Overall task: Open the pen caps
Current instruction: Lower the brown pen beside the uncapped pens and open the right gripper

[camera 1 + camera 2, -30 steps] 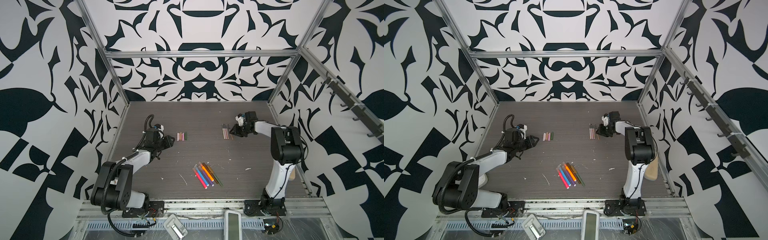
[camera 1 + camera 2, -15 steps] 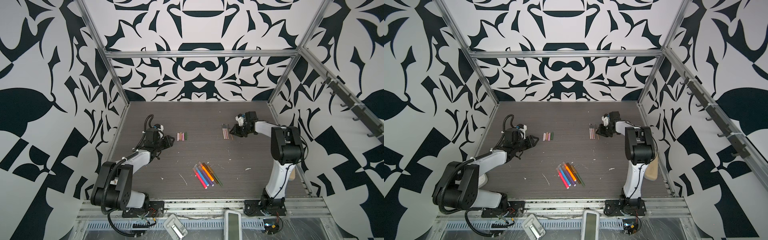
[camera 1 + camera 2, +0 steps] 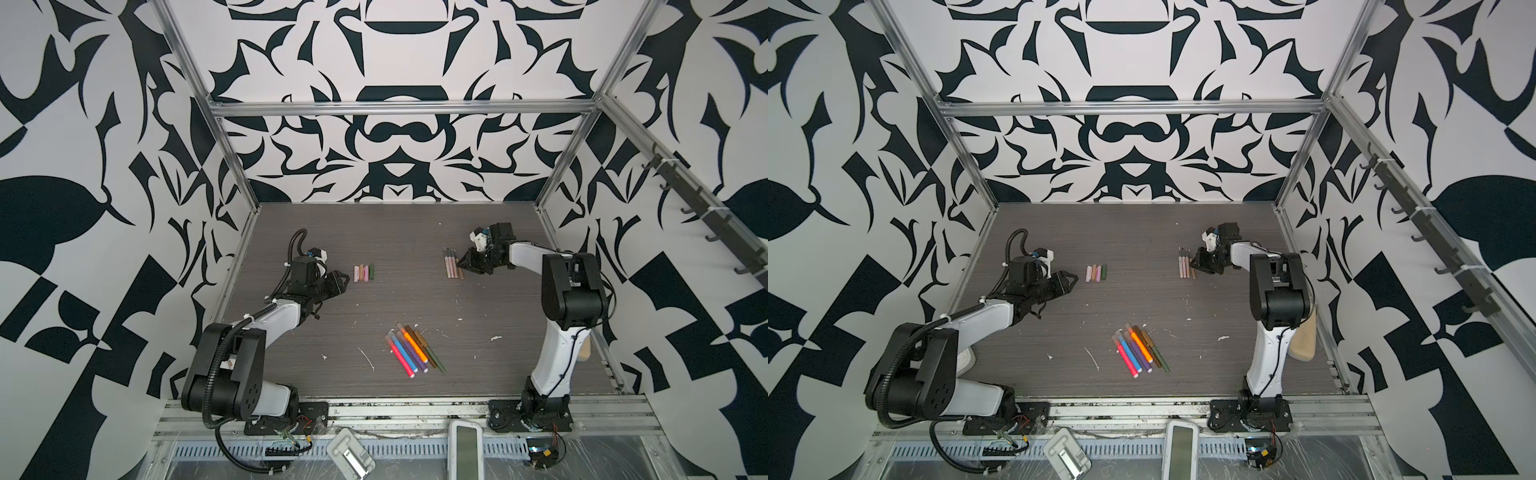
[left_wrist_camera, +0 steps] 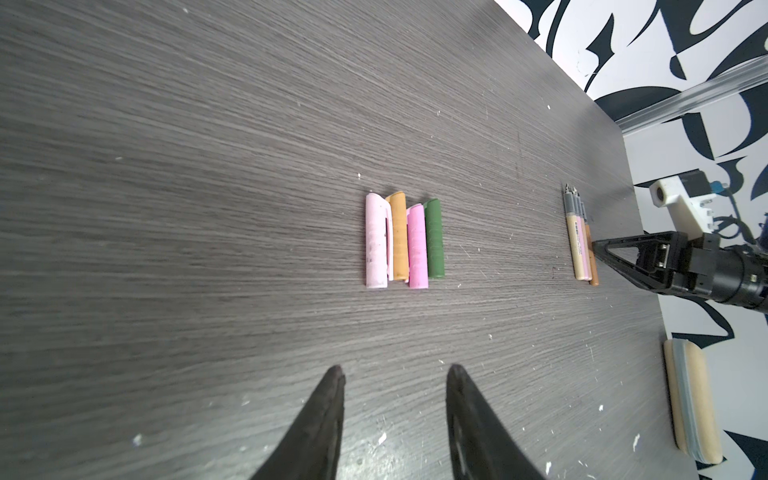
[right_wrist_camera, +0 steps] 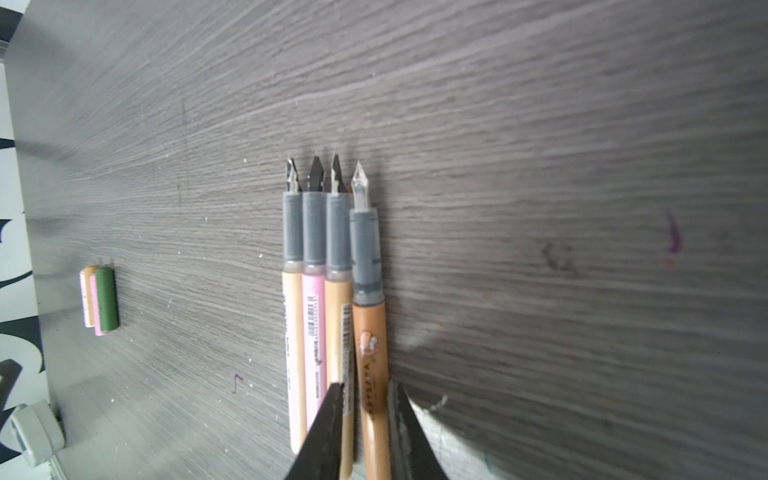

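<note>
Right claw point(image 5: 366, 386) pinching brown pen point(image 5: 369, 328), last of four uncapped in a row, worktop point(image 4: 208, 166) far right. Left claw point(image 4: 395, 370) spread, empty, near four caps point(image 4: 399, 241) lying side by side.

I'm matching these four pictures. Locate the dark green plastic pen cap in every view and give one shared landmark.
In a top view: the dark green plastic pen cap ends the four-cap row, on the side facing the four uncapped grey-gripped pens.
In a top view: the cap, same end.
Left wrist: the cap, same end.
Right wrist: the cap fronts the distant row.
Landmark: those pens, in all four views.
</note>
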Tool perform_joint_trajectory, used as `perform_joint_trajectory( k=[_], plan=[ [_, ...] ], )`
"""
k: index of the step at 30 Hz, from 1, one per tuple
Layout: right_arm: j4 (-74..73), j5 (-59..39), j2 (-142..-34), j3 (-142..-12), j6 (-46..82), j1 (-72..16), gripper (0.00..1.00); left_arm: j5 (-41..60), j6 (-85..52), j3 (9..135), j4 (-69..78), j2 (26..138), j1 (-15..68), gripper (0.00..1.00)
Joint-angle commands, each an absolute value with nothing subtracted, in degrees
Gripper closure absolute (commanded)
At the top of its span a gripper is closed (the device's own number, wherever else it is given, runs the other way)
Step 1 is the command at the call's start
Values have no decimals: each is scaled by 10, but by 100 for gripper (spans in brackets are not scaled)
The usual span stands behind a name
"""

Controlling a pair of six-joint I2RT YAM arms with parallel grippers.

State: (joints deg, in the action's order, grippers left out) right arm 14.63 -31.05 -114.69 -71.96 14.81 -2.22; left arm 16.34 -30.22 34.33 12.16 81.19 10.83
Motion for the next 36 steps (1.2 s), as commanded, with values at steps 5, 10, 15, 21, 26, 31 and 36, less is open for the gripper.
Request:
perform_joint_trajectory(
  k=[5, 10, 15, 21, 26, 31, 36],
  plan=[
    [127, -334, -1132, -721, 163, -21, 78, 170, -307, 359, 124, 819, 104, 57],
    [124, -337, -1128, -722, 168, -21, 78, 170, -307, 359, 124, 818, 104, 57],
    [121, -344, -1128, -722, 174, -21, 78, 171, -307, 359, 123, 819, 103, 56],
    [119, -341, -1125, -721, 176, -21, 78, 171, -308, 359, 123, 819, 103, 57],
    [125, -285, -1107, -707, 176, -20, 78, 172, -308, 359, 124, 819, 103, 57],
    [140, -294, -1122, -711, 172, -21, 78, 172, -308, 359, 124, 820, 102, 57],
    [127, -306, -1125, -701, 177, -21, 78, 173, -308, 359, 124, 820, 102, 57]
  ],
)
